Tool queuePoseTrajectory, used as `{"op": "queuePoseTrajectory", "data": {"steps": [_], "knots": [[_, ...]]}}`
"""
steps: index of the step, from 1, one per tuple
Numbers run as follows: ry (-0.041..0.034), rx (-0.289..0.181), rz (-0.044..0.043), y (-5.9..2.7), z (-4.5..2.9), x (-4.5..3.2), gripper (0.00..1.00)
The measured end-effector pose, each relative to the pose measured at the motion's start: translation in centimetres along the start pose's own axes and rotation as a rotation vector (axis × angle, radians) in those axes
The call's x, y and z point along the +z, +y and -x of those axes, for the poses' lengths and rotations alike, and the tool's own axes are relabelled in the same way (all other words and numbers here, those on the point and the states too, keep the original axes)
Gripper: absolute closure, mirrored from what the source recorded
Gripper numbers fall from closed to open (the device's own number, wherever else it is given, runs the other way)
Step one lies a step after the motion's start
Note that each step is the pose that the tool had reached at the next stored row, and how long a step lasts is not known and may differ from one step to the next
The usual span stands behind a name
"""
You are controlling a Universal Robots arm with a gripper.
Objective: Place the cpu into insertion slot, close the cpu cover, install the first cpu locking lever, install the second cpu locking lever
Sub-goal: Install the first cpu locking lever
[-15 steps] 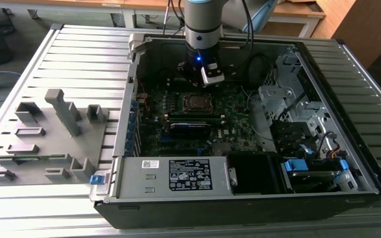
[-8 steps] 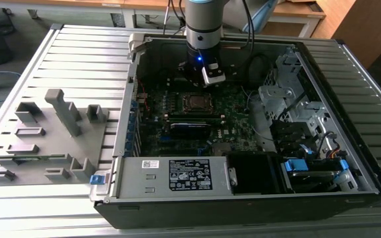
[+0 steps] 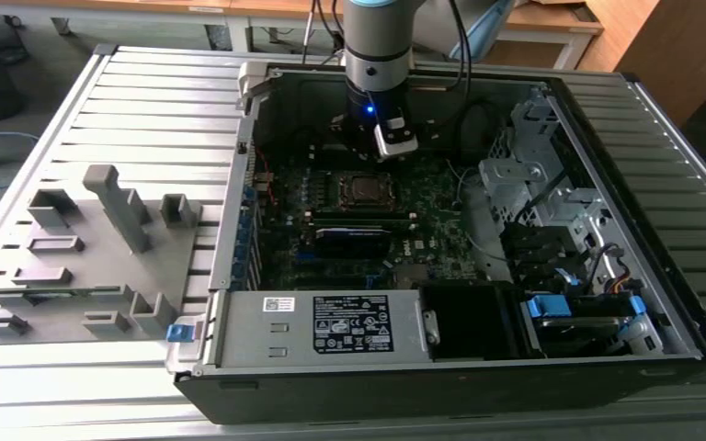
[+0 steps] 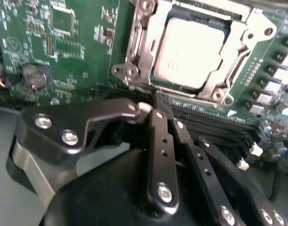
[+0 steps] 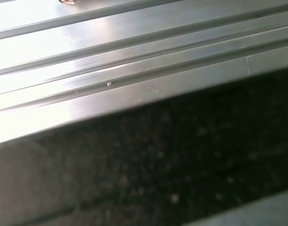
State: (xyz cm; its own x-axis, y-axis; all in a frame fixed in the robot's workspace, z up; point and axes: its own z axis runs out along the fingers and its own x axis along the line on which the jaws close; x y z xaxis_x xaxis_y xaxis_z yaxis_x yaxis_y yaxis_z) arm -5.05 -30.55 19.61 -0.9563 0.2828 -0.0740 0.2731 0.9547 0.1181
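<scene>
Where the second wrist view looks down on the board, we note the cpu (image 4: 191, 54) seated in the insertion slot (image 4: 159, 77), its dull silver-grey top flat and square with faint marks we cannot read. Around it lies the cpu cover (image 4: 148, 40), a shiny metal frame whose window borders the chip; it appears down over the socket, though its far edge is cut off by the picture. Screw heads sit at the frame's corners. We cannot make out how the locking levers stand.

Just beside the socket's near edge, the gripper (image 4: 153, 106) points at the frame. Its black, bolted fingers (image 4: 160, 141) lie close together with nothing seen between them; we read it as closed and empty. The finger links hide the board strip beneath them.

Outward, the green motherboard (image 4: 73, 42) carries a round coin cell (image 4: 34, 75), small chips and a row of dark slots (image 4: 209, 125).

In the exterior view the arm (image 3: 375, 55) descends into the open computer case (image 3: 647, 303), the gripper (image 3: 392, 152) hanging just above the socket (image 3: 362, 188). A labelled power supply (image 3: 316, 323) fills the near side; drive cages and cables crowd the exterior view's right. A grey fixture tray (image 3: 96, 248) rests on the ribbed metal table (image 3: 71, 119) at the exterior view's left.

The first wrist view gives ribbed metal (image 5: 134, 52) and a dark blurred surface we cannot identify.
</scene>
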Motion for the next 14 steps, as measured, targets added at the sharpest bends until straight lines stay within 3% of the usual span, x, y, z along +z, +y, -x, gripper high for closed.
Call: {"op": "queuePoseTrajectory", "data": {"steps": [6,14], "knots": [[0.0022,0.0,-0.0011,0.07,0.05,-0.66,0.89],[0.005,0.0,-0.002,0.24,0.16,-2.09,0.89]]}}
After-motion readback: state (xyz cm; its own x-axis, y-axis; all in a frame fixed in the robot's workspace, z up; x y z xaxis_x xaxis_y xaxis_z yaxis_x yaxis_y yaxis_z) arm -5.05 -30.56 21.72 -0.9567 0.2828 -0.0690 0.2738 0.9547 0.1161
